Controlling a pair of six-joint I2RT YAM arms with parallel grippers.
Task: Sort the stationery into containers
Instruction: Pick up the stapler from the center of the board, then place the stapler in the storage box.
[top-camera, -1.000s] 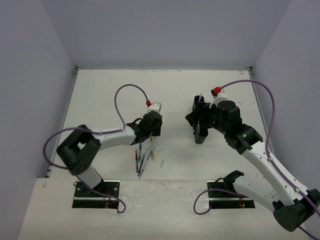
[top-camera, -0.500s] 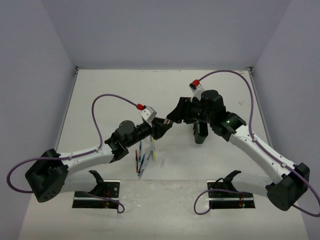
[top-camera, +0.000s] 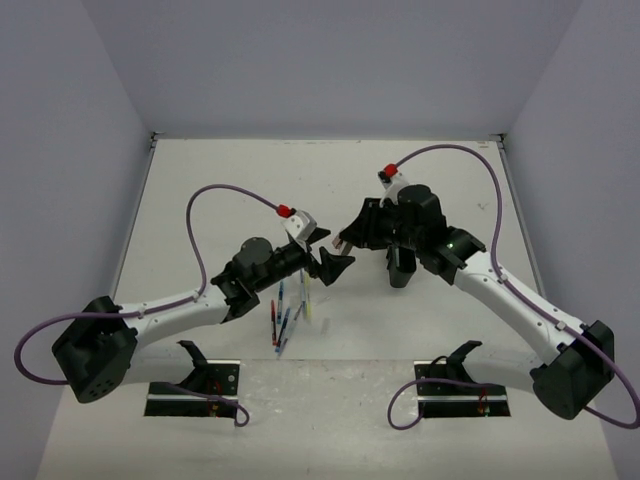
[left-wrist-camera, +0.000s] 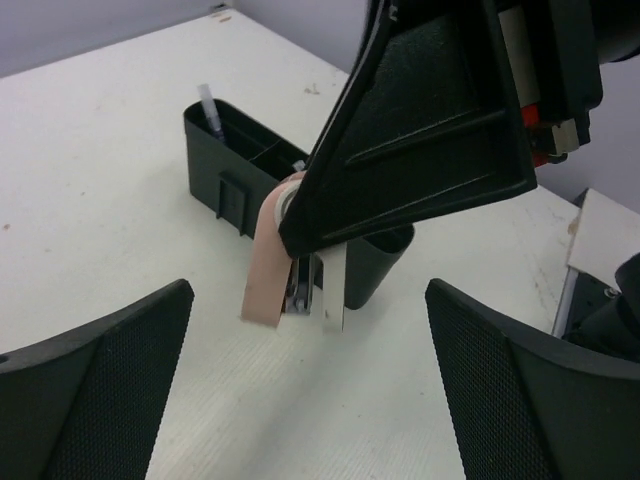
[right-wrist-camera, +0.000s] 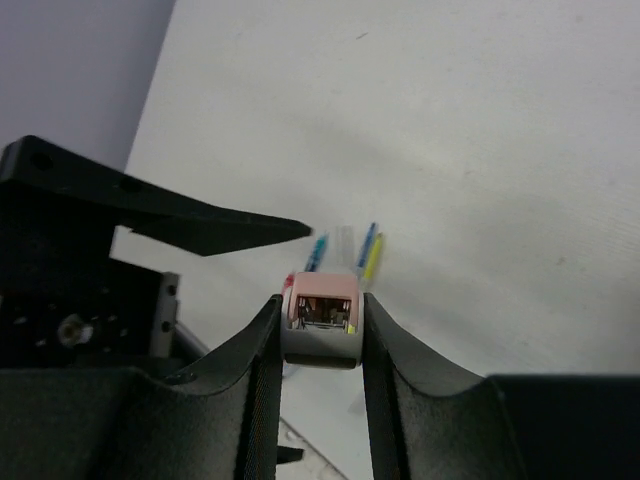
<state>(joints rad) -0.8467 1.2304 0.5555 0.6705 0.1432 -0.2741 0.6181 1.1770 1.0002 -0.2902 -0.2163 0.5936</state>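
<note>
Right gripper (right-wrist-camera: 320, 335) is clamped on the pinkish-white stapler, up in the air just beside the organiser tray (left-wrist-camera: 228, 150). Left gripper (top-camera: 330, 254) gapes wide, empty, facing it. I read this as the carry step; next I swing over a tray compartment, lower, release.

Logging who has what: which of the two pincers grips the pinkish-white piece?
The right pincer: its fingers press on both sides of the pinkish-white piece. The left pincer stands wide open, holding nothing.
</note>
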